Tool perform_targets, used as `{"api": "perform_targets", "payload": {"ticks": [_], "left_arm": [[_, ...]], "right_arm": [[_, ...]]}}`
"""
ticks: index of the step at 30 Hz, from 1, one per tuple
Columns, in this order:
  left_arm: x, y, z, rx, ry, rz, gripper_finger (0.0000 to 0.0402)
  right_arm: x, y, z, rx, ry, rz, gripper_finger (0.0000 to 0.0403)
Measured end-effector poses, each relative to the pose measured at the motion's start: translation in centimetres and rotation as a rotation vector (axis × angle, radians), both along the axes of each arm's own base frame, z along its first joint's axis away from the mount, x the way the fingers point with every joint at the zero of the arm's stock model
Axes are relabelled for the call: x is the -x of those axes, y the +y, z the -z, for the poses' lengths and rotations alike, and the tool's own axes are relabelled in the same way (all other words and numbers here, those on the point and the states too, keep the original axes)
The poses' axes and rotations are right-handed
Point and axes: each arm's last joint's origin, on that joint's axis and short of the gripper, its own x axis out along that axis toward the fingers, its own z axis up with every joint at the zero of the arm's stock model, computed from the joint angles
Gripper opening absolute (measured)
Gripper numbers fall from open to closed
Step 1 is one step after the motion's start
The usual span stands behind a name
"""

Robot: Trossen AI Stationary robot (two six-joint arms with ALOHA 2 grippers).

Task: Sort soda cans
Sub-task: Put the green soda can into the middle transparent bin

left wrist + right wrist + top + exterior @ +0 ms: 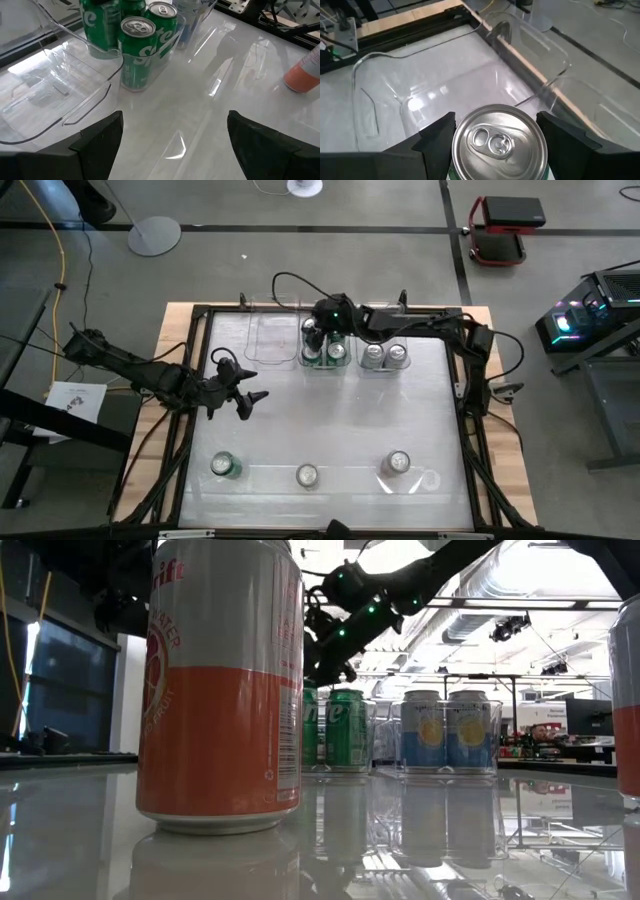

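Soda cans are the job here, and 1 green-sided can (497, 142) sits between the right gripper (318, 330)'s jaws, which close on its sides near the rim at the upper middle of the high view. It hangs over or rests in the middle clear bin (325, 345), where 3 more green cans (137, 52) already stand; whether it has touched the bin floor I cannot tell. Just right of that bin, a second clear bin (385, 358) holds 2 pale blue-and-yellow cans (447, 730). Left of the green cans, a third clear bin (270, 335) holds nothing visible.

The left gripper (240, 390) waits at centre left of the high view, jaws wide with nothing between them, well apart from the bins.

Along the lower edge of the high view, 3 cans stand loose on the counter (330, 420): a green one (224, 467) at lower left, an orange-and-silver one (307, 475) in the middle, and another (397, 464) at lower right.

Risks, as I judge them: releasing while the held can is tilted or above the floor could tip it into its 3 neighbours. The bin walls are close, so a jaw withdrawing sideways could catch a wall and drag the light bin.
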Motion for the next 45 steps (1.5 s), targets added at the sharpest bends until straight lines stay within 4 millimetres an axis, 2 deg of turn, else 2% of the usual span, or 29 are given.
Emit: {"api": "perform_targets", "payload": {"ticks": [5, 10, 19, 28, 35, 40, 45], "left_arm": [[0.0, 0.0, 0.0, 0.000, 0.000, 0.000, 0.0335], [0.0, 0.0, 0.0, 0.000, 0.000, 0.000, 0.0335], [0.0, 0.0, 0.0, -0.001, 0.001, 0.000, 0.0335], [0.0, 0.0, 0.0, -0.001, 0.001, 0.000, 0.0335], [0.0, 0.0, 0.0, -0.001, 0.002, 0.000, 0.0335], [0.0, 0.0, 0.0, -0.012, -0.002, -0.016, 0.0335], [0.2, 0.1, 0.1, 0.021, 0.003, -0.037, 0.0335]], "right_arm": [[-0.3, -0.1, 1.5, -0.030, 0.045, -0.005, 0.0254], [-0.3, -0.1, 2.2, -0.045, 0.066, -0.006, 0.0255], [-0.2, -0.1, 2.3, -0.056, 0.085, -0.049, 0.0258], [0.1, -0.6, 2.3, -0.133, 0.070, -0.142, 0.0306], [0.1, -1.3, 2.0, -0.123, 0.017, -0.098, 0.0312], [0.4, -1.4, -0.1, -0.057, -0.053, -0.081, 0.0312], [2.0, 0.3, -5.5, 0.094, -0.114, -0.051, 0.0312]]}}
